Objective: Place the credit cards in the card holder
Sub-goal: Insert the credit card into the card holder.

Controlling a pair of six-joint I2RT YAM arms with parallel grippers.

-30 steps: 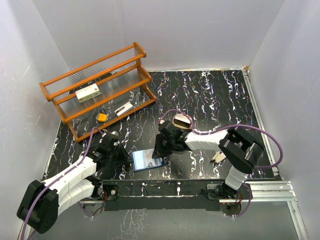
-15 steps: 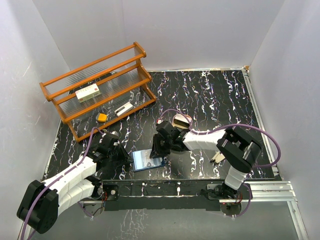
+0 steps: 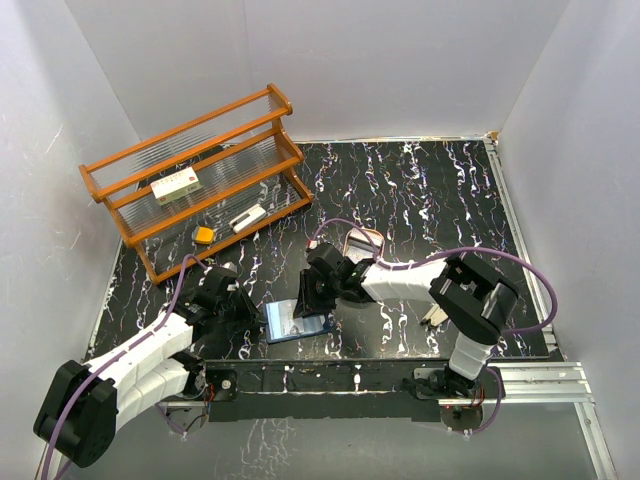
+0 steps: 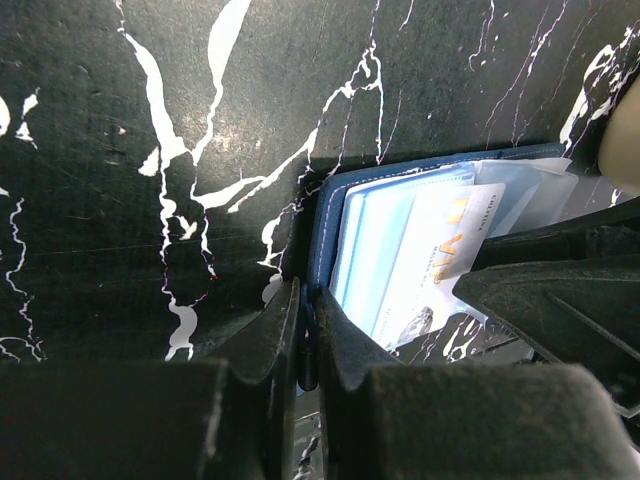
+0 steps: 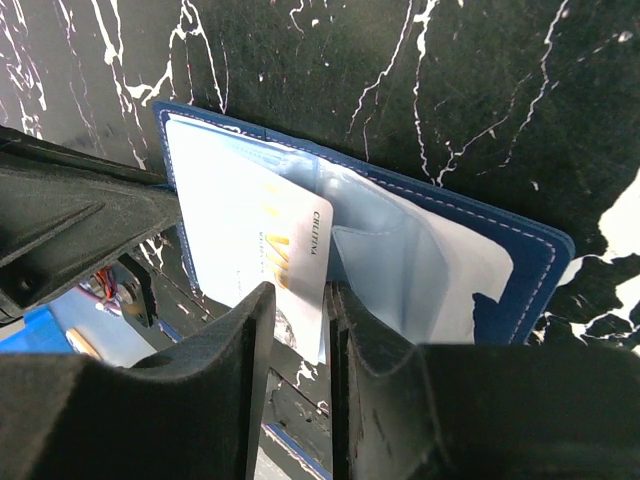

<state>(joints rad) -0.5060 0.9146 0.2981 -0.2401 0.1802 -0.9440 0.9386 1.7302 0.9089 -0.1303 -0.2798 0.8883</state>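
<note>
Navy-blue, the card holder [image 3: 297,320] lies open near 6 o'clock on your marbled table [image 3: 430,190], your left gripper [image 4: 305,320] pinched tight on its 9 o'clock edge, while your right gripper [image 5: 300,290], at its 2 o'clock side, jaws a little apart and gripping nothing, hovers over a pale credit card [image 5: 250,230] on the light-blue inside.

card holder [image 3: 296,319]: navy, lying open | card [image 5: 250,235]: pale, gold print, tucked partway into its pocket

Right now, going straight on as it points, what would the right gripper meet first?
Probably the credit card in the open card holder, just ahead of the right gripper; depth is unclear.
</note>
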